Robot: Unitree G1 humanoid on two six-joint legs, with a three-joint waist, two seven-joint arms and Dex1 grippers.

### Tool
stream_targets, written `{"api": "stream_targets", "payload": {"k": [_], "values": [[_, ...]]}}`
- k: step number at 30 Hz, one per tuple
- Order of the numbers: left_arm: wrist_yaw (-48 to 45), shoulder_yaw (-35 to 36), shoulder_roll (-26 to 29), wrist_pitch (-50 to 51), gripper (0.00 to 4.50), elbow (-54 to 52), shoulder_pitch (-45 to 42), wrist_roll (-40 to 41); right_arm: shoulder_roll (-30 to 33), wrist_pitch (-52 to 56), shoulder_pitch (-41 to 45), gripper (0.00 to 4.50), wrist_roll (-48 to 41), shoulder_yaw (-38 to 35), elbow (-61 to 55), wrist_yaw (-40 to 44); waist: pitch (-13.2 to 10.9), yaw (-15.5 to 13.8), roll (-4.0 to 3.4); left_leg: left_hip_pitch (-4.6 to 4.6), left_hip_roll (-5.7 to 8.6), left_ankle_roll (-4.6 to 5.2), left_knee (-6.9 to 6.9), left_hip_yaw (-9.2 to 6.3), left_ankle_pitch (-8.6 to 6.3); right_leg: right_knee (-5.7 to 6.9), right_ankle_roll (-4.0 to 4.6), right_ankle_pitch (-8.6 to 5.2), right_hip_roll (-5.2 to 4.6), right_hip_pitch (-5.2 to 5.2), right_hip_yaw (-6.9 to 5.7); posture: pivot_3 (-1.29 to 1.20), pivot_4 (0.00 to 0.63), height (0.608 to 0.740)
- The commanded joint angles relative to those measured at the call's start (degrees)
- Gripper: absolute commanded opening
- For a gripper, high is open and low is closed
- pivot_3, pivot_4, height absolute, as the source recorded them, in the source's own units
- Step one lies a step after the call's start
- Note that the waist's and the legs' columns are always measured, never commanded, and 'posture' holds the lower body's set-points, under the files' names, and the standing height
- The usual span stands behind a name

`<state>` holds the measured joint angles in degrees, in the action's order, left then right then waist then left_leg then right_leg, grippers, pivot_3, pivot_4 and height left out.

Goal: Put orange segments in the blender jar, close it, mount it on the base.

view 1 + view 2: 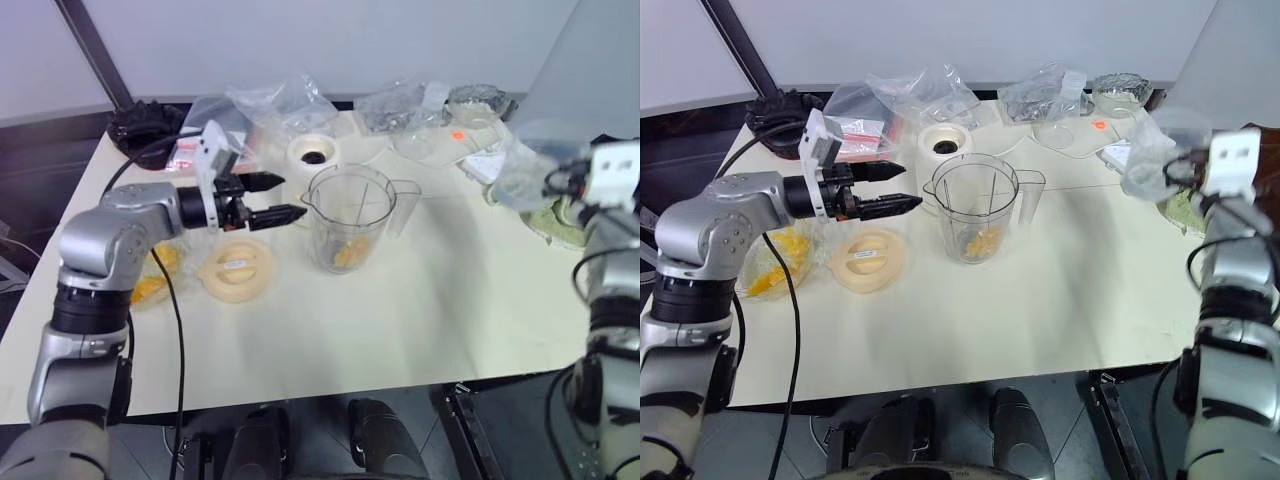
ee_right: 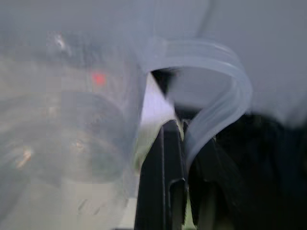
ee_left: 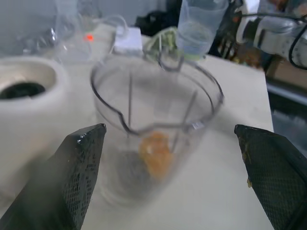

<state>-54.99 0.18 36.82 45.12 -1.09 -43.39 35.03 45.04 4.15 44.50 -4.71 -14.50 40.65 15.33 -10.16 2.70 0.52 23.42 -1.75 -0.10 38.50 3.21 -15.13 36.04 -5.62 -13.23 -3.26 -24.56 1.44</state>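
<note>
The blender jar (image 1: 350, 215) stands upright and uncovered mid-table, with a few orange segments (image 1: 350, 252) lying at its bottom. More orange segments (image 1: 152, 283) lie in a clear bag at the left. Just behind the jar sits the cream-white base (image 1: 313, 155). My left gripper (image 1: 290, 197) hovers open and empty, level with the jar's rim on its left side, fingers pointing at it. At the table's right edge, held up in the air, my right gripper (image 2: 184, 143) is shut on the handle of a clear plastic cup (image 1: 1155, 150).
A pale orange round lid (image 1: 236, 270) lies flat left of the jar. Crumpled plastic bags (image 1: 275, 100) and a glass bowl (image 1: 478, 100) crowd the far edge. A black cable bundle (image 1: 145, 120) sits at the far left corner, a green cloth (image 1: 560, 222) at the right.
</note>
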Motion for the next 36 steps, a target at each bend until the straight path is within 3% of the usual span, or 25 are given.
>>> {"api": "stream_targets", "payload": {"k": [1,14,23,36], "values": [[-3.0,-0.9,0.8,-3.0,4.50,1.9,-2.3,-1.8,2.7,4.1,7.0,0.05,-0.6,2.3,-4.3,7.3,0.0,-0.2,0.00,-0.06,0.00,0.00,-0.17,-0.01,0.00,-0.01,-0.01,0.00,0.01,-0.01,0.00,0.00,0.150,0.740],[-4.4,-0.4,1.0,-3.1,4.50,1.7,-2.1,-3.0,1.6,8.8,16.9,0.05,4.0,14.1,-10.8,22.2,0.0,-0.4,-0.01,0.78,0.03,-0.02,-0.32,0.12,0.01,-0.02,-0.09,-0.02,-0.14,-0.85,-0.02,0.00,0.150,0.740],[-2.1,1.4,1.1,-1.6,4.50,-1.4,0.4,-2.1,-1.0,0.4,17.6,0.05,10.7,20.0,-12.6,22.6,0.0,-0.5,-0.01,0.80,0.03,-0.05,-0.32,0.13,0.03,0.01,-0.08,-0.02,-0.13,-0.86,-0.06,0.00,0.150,0.740],[-0.5,2.0,1.4,-0.6,4.50,-4.2,3.0,-1.3,-2.2,-5.7,15.4,0.05,17.7,22.4,-16.7,19.9,0.0,-0.4,-0.01,0.79,0.03,-0.12,-0.29,0.13,0.07,0.09,-0.08,-0.02,-0.13,-0.86,-0.07,0.00,0.150,0.740]]}}
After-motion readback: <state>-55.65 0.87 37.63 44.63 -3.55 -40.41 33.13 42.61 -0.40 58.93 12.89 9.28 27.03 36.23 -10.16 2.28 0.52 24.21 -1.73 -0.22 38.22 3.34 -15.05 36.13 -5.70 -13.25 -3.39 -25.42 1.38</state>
